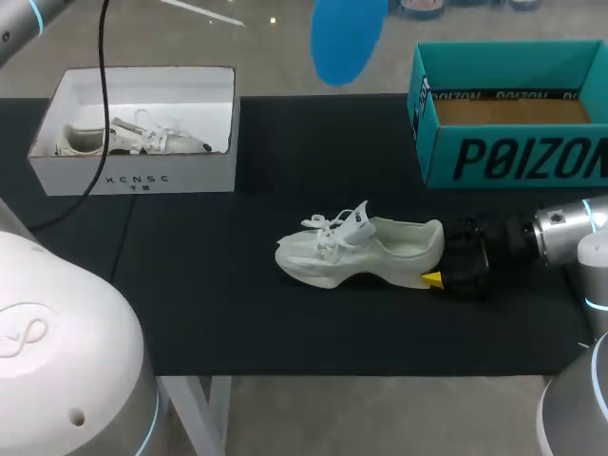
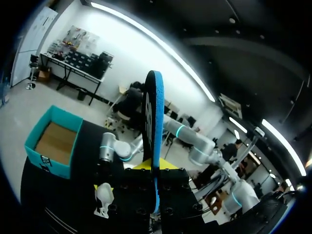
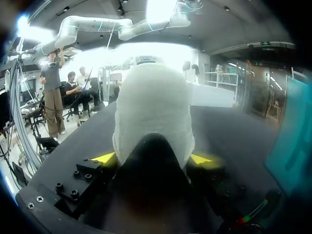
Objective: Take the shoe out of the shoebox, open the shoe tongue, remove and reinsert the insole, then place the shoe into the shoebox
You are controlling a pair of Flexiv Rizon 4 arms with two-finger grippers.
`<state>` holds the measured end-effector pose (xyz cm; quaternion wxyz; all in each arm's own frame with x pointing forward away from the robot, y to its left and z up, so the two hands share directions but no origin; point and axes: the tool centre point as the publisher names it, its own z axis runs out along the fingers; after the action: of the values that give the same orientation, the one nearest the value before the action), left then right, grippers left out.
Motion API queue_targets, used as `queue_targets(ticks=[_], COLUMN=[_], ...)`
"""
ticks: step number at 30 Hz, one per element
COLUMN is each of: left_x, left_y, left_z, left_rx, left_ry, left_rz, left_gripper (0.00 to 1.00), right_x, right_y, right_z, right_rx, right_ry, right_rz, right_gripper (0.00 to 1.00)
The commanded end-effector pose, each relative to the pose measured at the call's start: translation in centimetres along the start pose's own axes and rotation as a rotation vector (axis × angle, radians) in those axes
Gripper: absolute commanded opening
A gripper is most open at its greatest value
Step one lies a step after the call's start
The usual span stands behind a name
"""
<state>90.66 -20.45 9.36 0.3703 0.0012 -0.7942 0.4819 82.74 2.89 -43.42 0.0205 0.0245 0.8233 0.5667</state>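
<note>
White sneaker (image 1: 366,249) stands on the black mat (image 1: 190,285), its heel pinched by the right gripper (image 1: 439,266); the blue insole (image 1: 347,38) hangs high above the far edge. Left wrist: the left gripper (image 2: 155,165) clamps the insole (image 2: 155,122) upright. Right wrist: the right gripper (image 3: 153,158) squeezes the sneaker (image 3: 153,107) heel from both sides.

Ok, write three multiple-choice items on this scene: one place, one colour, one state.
1. The shoe at the right pincer lies: A on the black mat; B inside a box; C on the floor.
2. The insole in the left pincer is: A white; B blue; C red.
3. The right pincer is: A open, touching nothing; B shut on the insole; C shut on the shoe's heel.
Key: A, the head view shows it on the mat; B, its blue face shows in the left wrist view; C, both yellow tips press the heel's sides.
</note>
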Motion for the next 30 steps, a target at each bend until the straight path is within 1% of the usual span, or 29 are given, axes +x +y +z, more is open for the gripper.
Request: queue_targets(ticks=[1,3,4,5,6,12,17,23,26,30], left_x=[0.0,0.0,0.0,0.0,0.0,0.0,0.0,0.0,0.0,0.0], left_y=[0.4,0.4,0.4,0.4,0.4,0.4,0.4,0.4,0.4,0.4], left_z=[0.2,0.2,0.2,0.2,0.2,0.2,0.2,0.2,0.2,0.2], left_rx=[0.007,0.007,0.007,0.007,0.007,0.007,0.007,0.007,0.007,0.007], left_ry=[0.001,0.001,0.001,0.001,0.001,0.001,0.001,0.001,0.001,0.001], left_rz=[0.001,0.001,0.001,0.001,0.001,0.001,0.001,0.001,0.001,0.001], left_gripper=[0.00,0.00,0.00,0.00,0.00,0.00,0.00,0.00,0.00,0.00], right_x=[-0.1,-0.1,-0.1,-0.1,-0.1,-0.1,-0.1,-0.3,-0.3,-0.3], right_y=[-0.5,-0.5,-0.5,-0.5,-0.5,-0.5,-0.4,-0.4,-0.3,0.4], right_z=[0.4,0.4,0.4,0.4,0.4,0.4,-0.6,-3.2,-5.3,-7.5], right_rx=[0.002,0.002,0.002,0.002,0.002,0.002,0.017,0.049,0.076,0.139], right_ry=[-0.001,-0.001,-0.001,-0.001,-0.001,-0.001,-0.022,-0.079,-0.110,-0.133], right_rz=[0.001,0.001,0.001,0.001,0.001,0.001,0.004,-0.002,-0.001,0.003], right_gripper=[0.00,0.00,0.07,0.36,1.00,1.00,1.00,1.00,1.00,1.00])
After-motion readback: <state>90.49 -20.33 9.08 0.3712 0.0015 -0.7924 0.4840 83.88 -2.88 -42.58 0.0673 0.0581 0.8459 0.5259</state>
